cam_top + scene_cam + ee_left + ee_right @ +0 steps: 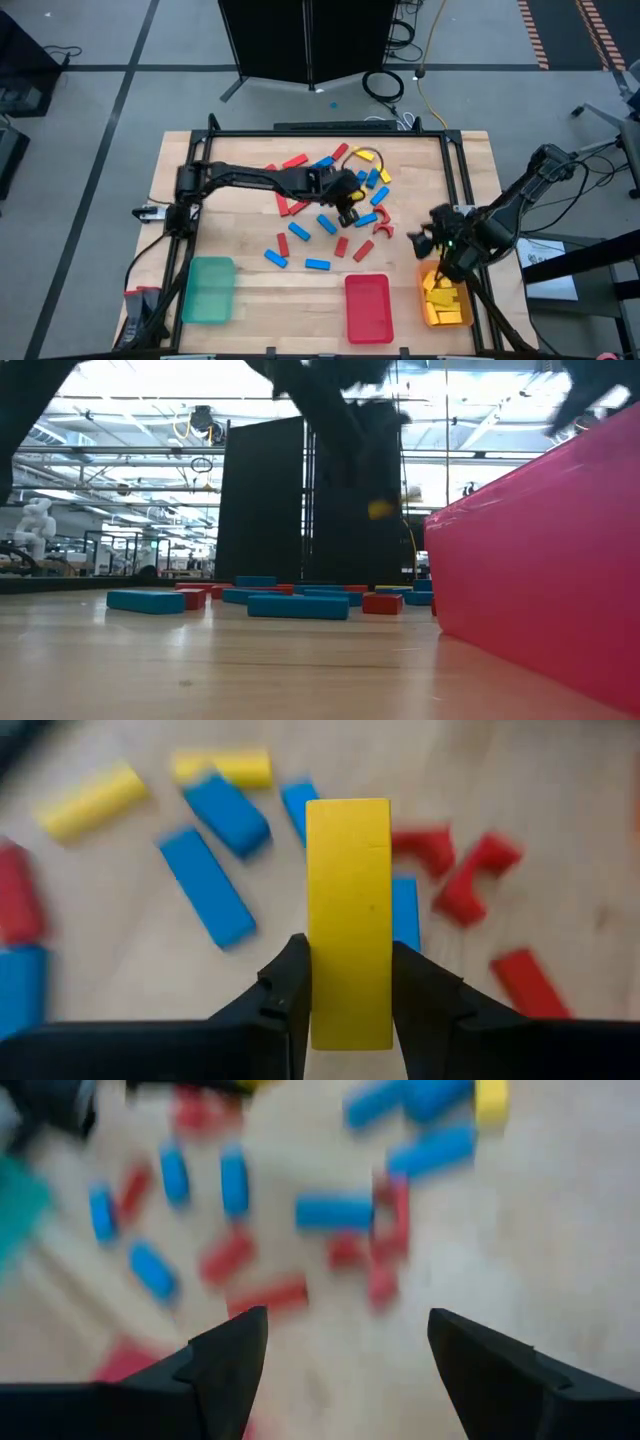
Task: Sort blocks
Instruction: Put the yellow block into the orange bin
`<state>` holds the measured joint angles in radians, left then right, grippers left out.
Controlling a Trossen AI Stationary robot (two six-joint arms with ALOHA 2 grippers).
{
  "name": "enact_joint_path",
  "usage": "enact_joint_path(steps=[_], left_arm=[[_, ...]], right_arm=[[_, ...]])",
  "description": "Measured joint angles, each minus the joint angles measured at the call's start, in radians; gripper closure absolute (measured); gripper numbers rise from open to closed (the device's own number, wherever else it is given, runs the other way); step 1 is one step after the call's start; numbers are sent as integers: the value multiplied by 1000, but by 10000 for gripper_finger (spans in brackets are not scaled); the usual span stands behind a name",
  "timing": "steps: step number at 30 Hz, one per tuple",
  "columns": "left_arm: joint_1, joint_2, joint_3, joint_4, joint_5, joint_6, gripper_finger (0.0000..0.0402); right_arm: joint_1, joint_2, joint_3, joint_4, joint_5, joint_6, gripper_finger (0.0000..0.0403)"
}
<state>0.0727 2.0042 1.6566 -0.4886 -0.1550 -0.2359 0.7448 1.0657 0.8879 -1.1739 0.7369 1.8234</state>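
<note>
ITEM: yellow block [348, 920]. Clamped between both fingers [288, 990] of left tool [347, 203], held by its narrow sides w/ long axis running out ahead of the tool. Grip sits low on the block, most of its length sticking out free; prob. so it can be passed to right tool. Location: over the block scatter, mid-bench, well apart from orange tray [445, 318]. Low view shows a yellow bit up off the wood, so judged lifted, not resting.

ITEM: right tool [437, 243]. Fingers stand apart, nothing between them. Hangs just above orange tray's far end, toward the scatter; reads as moving in to take the held block.

ITEM: loose blocks [318, 222]. Red, blue, a few yellow, spread flat on bench [250, 160] between the trays and the far edge. Red arch pieces [380, 228] lie on the scatter's side nearest orange tray. Unsorted, judged most of the job left.

CONTAINERS (all along bench's near edge):
- Orange tray: holds several yellow blocks, piled. Likely dest. for the held one.
- Red tray [367, 305]: next to orange tray, toward centre. No blocks seen in it.
- Green tray [209, 290]: farthest from orange tray, left arm's side. No blocks seen in it.
</note>
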Motion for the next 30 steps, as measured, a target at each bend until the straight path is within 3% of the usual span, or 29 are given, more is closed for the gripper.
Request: enact_joint_path(steps=[6, 9, 11, 14, 17, 20, 24, 30], left_arm=[[1, -125, 1, 136, -11, 16, 296], [-1, -162, 1, 251, -8, 53, 296], [-5, -186, 1, 323, 12, 84, 296], [-10, -203, 2, 409, 61, 95, 296], [-11, -205, 2, 469, 121, 93, 296], [-14, -205, 2, 529, 173, 87, 296], [-28, -205, 1, 589, 232, 87, 296], [-35, -205, 1, 694, 303, 87, 296]], right_arm=[[-115, -72, 0, 62, 328, -111, 131], [-173, -119, 0, 206, 468, -299, 131], [-210, -154, 0, 370, 520, -507, 131], [-267, -208, 11, 661, 489, -925, 131], [-302, -245, 54, 951, 373, -1350, 131], [-312, -255, 115, 1124, 261, -1658, 131], [-312, -248, 204, 1084, 179, -1794, 131], [-312, -221, 247, 936, 169, -1840, 131]])
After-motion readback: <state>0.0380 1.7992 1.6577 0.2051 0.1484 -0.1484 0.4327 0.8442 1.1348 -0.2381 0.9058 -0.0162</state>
